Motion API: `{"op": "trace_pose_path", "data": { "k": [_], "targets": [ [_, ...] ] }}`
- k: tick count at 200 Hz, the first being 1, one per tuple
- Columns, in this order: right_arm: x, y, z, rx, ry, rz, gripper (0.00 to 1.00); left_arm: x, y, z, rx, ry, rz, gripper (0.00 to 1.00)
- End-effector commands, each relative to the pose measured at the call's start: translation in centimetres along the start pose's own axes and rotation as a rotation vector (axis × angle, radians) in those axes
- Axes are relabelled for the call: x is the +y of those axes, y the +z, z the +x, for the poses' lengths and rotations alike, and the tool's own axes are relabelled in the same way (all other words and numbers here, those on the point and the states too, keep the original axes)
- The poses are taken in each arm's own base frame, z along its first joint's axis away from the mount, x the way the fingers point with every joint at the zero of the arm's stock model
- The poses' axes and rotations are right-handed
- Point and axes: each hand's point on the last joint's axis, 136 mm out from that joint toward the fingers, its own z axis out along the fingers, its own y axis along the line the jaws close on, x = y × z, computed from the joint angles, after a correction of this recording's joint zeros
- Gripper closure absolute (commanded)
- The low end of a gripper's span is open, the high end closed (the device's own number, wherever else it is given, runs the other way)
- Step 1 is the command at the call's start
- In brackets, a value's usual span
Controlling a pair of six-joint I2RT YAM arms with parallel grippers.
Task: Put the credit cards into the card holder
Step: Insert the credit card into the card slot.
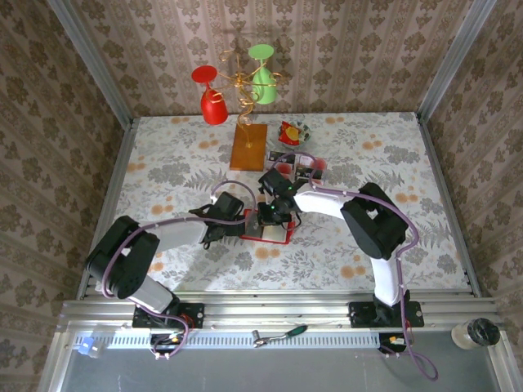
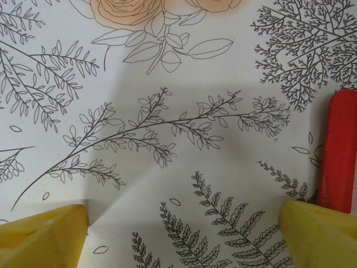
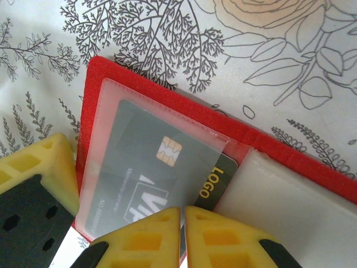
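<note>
The red card holder lies open on the flowered table, its clear sleeve facing up. A dark credit card with a gold chip sits flat in that sleeve, and its "LOGO" end sticks out. My right gripper is slightly open, with its tips at the card's near edge by the sleeve mouth. In the top view it hovers over the holder. My left gripper is open over bare cloth, with the holder's red edge beside its right finger. Loose whitish-pink credit cards lie behind.
An orange-brown wooden slab carries a gold wire stand with a red glass and a green glass at the back. A red-and-yellow wrapper lies right of it. Patterned walls close in the table. A whitish flap fills the holder's right half.
</note>
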Motion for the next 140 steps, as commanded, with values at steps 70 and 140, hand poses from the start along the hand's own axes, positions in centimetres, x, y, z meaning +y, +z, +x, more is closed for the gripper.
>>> {"op": "trace_pose_path", "data": {
  "k": [70, 140],
  "targets": [
    [-0.9, -1.2, -0.2, -0.019, 0.010, 0.039, 0.89, -0.1, 0.0, 2.5, 0.066, 0.002, 0.022, 0.09],
    [-0.7, 1.4, 0.3, 0.035, 0.030, 0.046, 0.92, 0.0, 0.1, 2.5, 0.063, 0.003, 0.025, 0.09]
  ]
}}
